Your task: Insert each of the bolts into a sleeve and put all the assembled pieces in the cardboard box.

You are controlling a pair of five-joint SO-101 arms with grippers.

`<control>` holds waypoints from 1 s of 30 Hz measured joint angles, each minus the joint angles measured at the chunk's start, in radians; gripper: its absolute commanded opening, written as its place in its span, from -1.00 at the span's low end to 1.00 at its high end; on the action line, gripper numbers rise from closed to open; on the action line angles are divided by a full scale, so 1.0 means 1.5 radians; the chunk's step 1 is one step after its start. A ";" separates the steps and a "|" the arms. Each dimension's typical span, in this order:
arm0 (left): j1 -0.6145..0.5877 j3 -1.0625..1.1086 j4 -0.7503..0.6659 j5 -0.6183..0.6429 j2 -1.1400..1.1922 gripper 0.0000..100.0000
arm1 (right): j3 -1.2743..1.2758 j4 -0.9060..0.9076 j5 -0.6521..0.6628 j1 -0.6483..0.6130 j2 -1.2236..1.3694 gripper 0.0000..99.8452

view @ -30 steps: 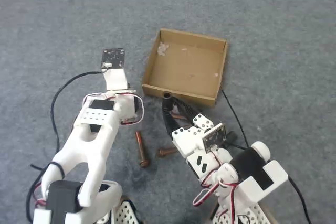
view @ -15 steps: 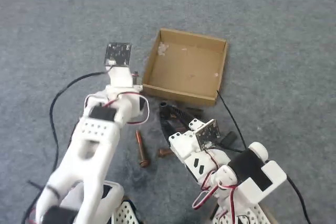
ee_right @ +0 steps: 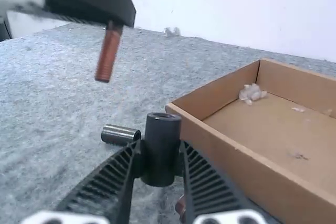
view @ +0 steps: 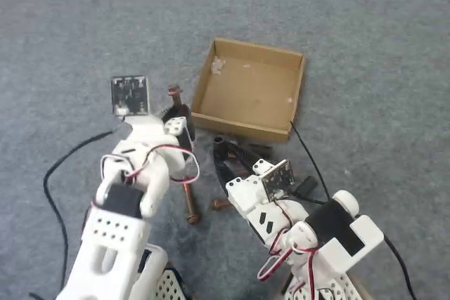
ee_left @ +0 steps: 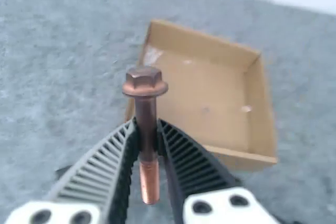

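Observation:
My left gripper (ee_left: 147, 125) is shut on a copper bolt (ee_left: 145, 106), held upright with its hex head on top. From above, this bolt (view: 174, 93) stands just off the near left corner of the cardboard box (view: 242, 130). My right gripper (ee_right: 160, 153) is shut on a black sleeve (ee_right: 160, 145), upright with its bore facing up. In the high view that sleeve (view: 220, 143) is just in front of the box's near wall. The held bolt (ee_right: 108, 53) hangs above and to one side of the sleeve, apart from it.
Two more copper bolts (view: 188, 198) (view: 223, 204) lie on the grey carpet between the arms. A second sleeve (ee_right: 119, 134) lies on its side near the box (ee_right: 231, 150). A tuft of white fluff (view: 219, 65) sits in the box's far corner. Cables trail beside both arms.
The left arm has risen, and the bolt in its gripper now shows standing upright beside the box. The right arm shifted slightly and then kept still with the sleeve.

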 measured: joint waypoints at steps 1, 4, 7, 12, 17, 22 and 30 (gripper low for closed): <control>0.008 0.012 -0.006 0.009 -0.018 -0.98 | 0.000 0.000 0.000 0.000 0.000 -0.99; 0.039 0.047 -0.018 0.035 -0.064 -0.98 | 0.000 0.000 0.000 0.000 0.000 -0.99; 0.054 0.058 -0.018 0.046 -0.092 -0.98 | 0.000 0.000 0.000 0.000 0.000 -0.99; 0.057 0.058 -0.018 0.051 -0.103 -0.98 | 0.000 0.000 0.000 0.000 0.000 -0.99; 0.059 0.058 -0.018 0.051 -0.106 -0.98 | 0.000 0.000 0.000 0.000 0.000 -0.99; 0.091 0.060 -0.019 0.051 -0.106 -0.98 | 0.000 0.000 0.000 0.000 0.000 -0.99; 0.101 0.117 -0.093 0.051 -0.107 -0.98 | 0.000 0.000 0.000 0.000 0.000 -0.99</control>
